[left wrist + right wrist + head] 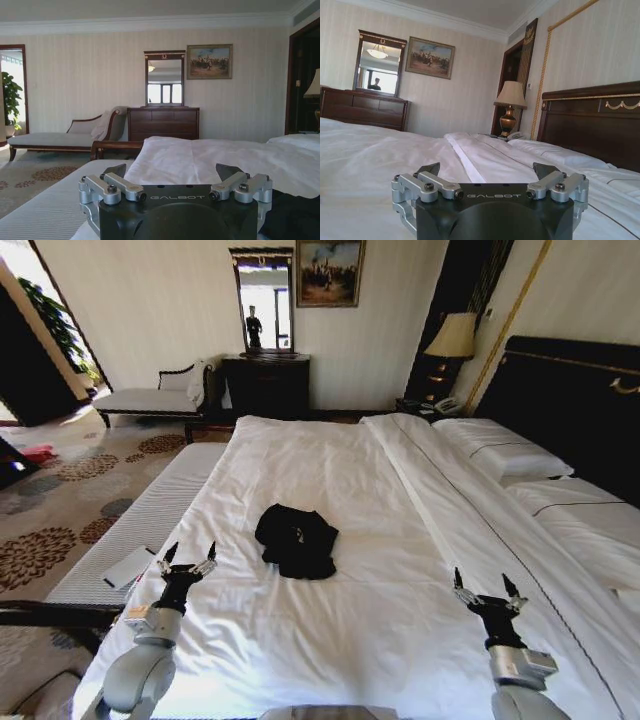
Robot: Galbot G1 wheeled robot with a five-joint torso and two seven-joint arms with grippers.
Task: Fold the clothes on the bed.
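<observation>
The crumpled black T-shirt (297, 540) is seen centre-frame, nearer the spread, empty left gripper (186, 564) than the equally spread right gripper (485, 591).

Striped pale walls, dark dresser (266, 385), mirror (262, 298), patterned carpet (70, 490)

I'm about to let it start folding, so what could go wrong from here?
1. The shirt lies crumpled in a heap, so a pinch may catch several layers and it may not spread flat.
2. It sits on the loose white duvet; a low grasp could grab bedding too.
3. Both tools, left and right, are open and hover well short of the shirt, so reaching it may need a long stretch.
</observation>
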